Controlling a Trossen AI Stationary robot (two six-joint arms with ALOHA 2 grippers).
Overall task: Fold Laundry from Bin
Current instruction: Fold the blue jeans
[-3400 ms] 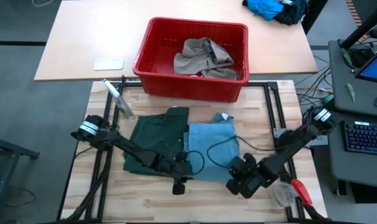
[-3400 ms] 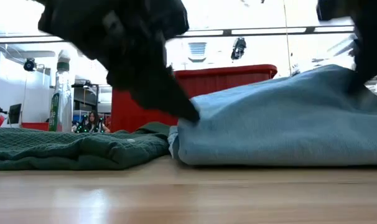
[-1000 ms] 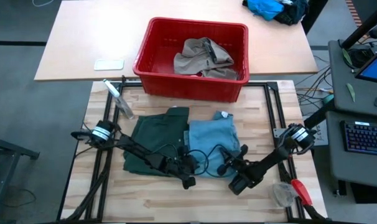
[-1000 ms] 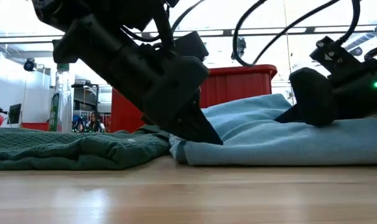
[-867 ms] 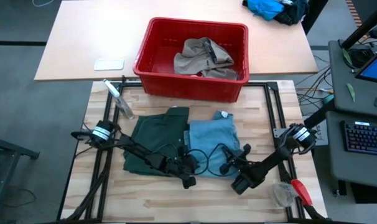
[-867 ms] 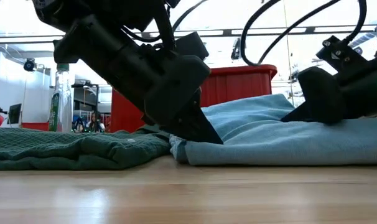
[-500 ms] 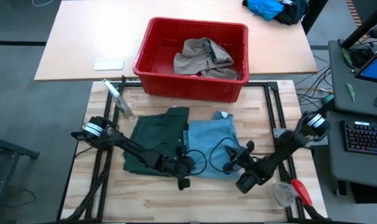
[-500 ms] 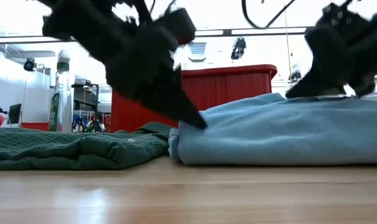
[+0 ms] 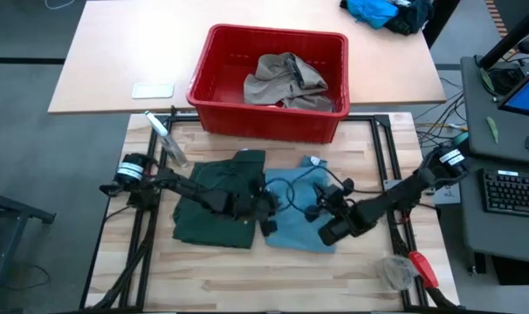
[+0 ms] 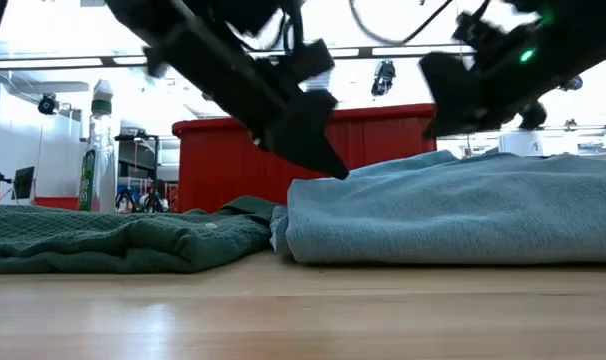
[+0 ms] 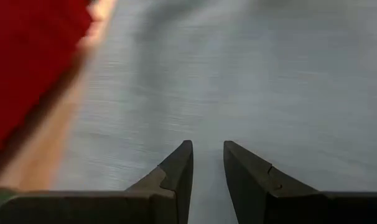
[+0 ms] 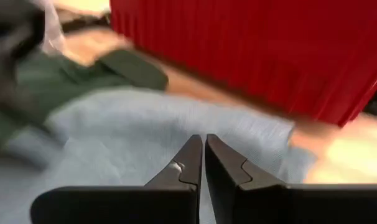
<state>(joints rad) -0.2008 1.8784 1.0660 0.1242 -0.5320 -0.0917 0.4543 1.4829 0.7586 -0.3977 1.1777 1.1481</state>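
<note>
Red bin beyond blue trousers, clear bottle beside green shorts.

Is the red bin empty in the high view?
No, a khaki garment lies crumpled inside the bin, against its right side.
</note>
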